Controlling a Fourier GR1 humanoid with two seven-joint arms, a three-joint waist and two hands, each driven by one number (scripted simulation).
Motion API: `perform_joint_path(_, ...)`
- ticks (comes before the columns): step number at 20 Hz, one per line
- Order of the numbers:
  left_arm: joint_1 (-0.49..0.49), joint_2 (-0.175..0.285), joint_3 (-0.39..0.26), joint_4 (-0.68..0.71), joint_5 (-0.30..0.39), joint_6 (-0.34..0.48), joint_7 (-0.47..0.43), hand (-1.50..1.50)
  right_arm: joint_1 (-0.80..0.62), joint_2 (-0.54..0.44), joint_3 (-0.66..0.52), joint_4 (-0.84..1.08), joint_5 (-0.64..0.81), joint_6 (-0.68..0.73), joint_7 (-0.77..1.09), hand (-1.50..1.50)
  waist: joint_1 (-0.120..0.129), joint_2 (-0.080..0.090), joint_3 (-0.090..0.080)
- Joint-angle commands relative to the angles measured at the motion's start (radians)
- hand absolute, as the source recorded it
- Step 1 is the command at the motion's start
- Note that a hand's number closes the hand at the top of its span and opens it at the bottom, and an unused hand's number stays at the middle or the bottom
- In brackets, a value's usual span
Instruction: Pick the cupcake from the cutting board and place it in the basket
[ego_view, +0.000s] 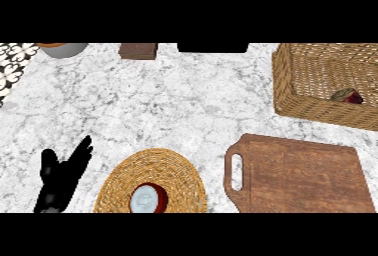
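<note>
The counter (148, 100) in front of me is white marble with grey veins. At its far left edge there is a strip with a black and white flower pattern (13, 62). Along the far edge stand a grey bowl (65, 49), a small brown block (138, 51) and a flat black object (212, 47); the top of the view cuts them off, so I cannot tell more about them.

At the far right stands the wicker basket (325, 111). The cupcake (347, 95) lies inside it, tilted, close to the near wall. Just in front of the basket lies the wooden cutting board (303, 175), with its handle slot turned to the left.

To the left of the board is a round woven mat (173, 175), and on its near part sits a small round thing with a red rim (148, 198).

My left robot hand (59, 182) is at the lower left, beside the mat. Its fingers are straight and point up, and it holds nothing.
</note>
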Motion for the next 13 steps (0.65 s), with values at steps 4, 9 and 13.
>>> perform_joint_path(4, 0.033, -0.035, -0.022, 0.028, -0.025, 0.019, 0.009, 0.0, 0.004, -0.05, -0.095, 0.038, -0.102, -0.027, -0.066, -1.5, -0.005, 0.004, -0.006)
perform_joint_path(9, 0.008, -0.009, 0.013, 0.035, -0.001, -0.002, 0.019, 0.0, 0.056, -0.131, -0.131, -0.022, -0.153, 0.02, 0.009, -1.5, -0.027, -0.004, -0.008)
perform_joint_path(13, 0.008, -0.012, 0.026, 0.088, -0.016, 0.007, -0.033, 0.0, 0.108, -0.218, -0.194, 0.008, -0.213, 0.065, -0.034, -1.5, -0.025, 0.0, -0.007)
